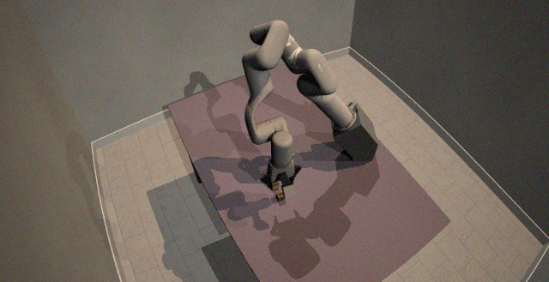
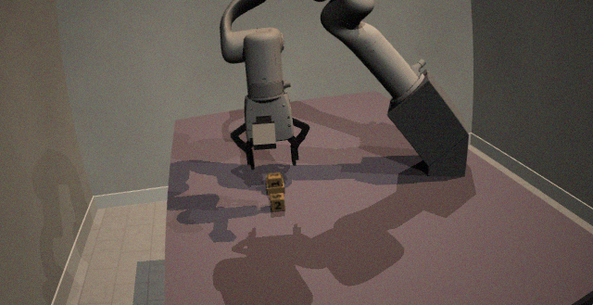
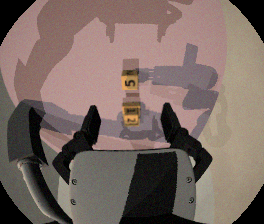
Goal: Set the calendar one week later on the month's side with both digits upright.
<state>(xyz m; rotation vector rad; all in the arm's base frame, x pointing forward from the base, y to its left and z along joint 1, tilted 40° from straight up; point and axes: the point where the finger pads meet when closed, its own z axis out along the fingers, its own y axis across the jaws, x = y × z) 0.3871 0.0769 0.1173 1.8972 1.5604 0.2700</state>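
Yellow near cube (image 1: 280, 196) (image 2: 277, 202) (image 3: 130, 80) and far cube (image 1: 276, 186) (image 2: 275, 183) (image 3: 131, 114) sit on the desk (image 1: 386, 213) (image 2: 463, 240) (image 3: 98, 60) below your wide-open, empty end effector (image 1: 280, 181) (image 2: 273, 165) (image 3: 130, 111), so you're probably between grasps, next needing alignment for turning a digit upright.

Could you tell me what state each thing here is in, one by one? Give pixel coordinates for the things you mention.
Gripper (image 1: 280, 180) (image 2: 273, 166) (image 3: 130, 111): open, raised, holding nothing.
Arm (image 1: 261, 78) (image 2: 263, 64) (image 3: 33, 190): bent over the table.
Cube with the 5 (image 1: 280, 196) (image 2: 277, 202) (image 3: 129, 80): on the table, 5 on top.
Yellow piece behind it (image 1: 276, 185) (image 2: 275, 184) (image 3: 131, 119): not gripped; tilt unclear.
Table (image 1: 399, 213) (image 2: 463, 249) (image 3: 108, 60): crossed by shadows.
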